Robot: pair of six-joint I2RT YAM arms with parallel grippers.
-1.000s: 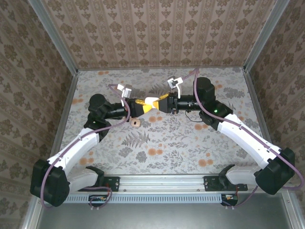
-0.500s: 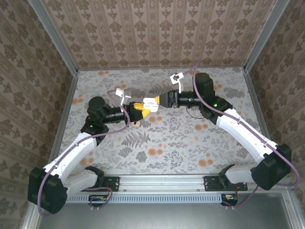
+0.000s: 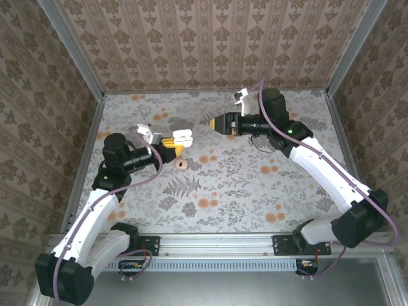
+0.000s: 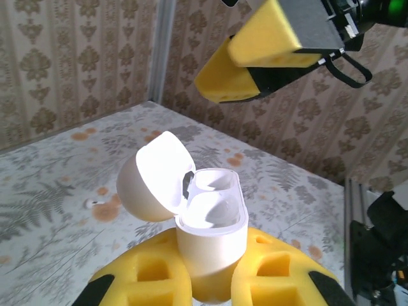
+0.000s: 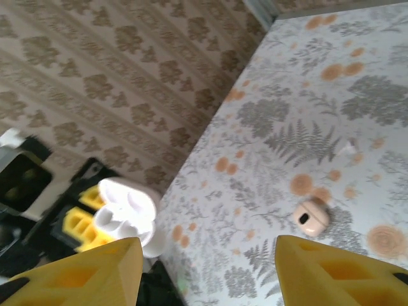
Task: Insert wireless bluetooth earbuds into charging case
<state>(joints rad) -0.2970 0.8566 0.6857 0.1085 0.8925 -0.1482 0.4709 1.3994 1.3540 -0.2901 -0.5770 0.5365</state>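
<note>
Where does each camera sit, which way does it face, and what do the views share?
Top external: above and behind the bases, looking down at the table; both arms show, left fingers clamping the open charging case, right fingers apart.
Left wrist: looks along the left fingers, over the case, toward the right fingers.
Right wrist: faces down and back at the left arm; right fingers along the bottom.
Shared: all three see the case.

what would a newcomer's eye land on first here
The white charging case, lid flipped open, is pinched upright by the left end effector above the table's left-centre. Facing it, the right end effector hangs open and empty. A tiny white earbud lies on the floral tabletop.
</note>
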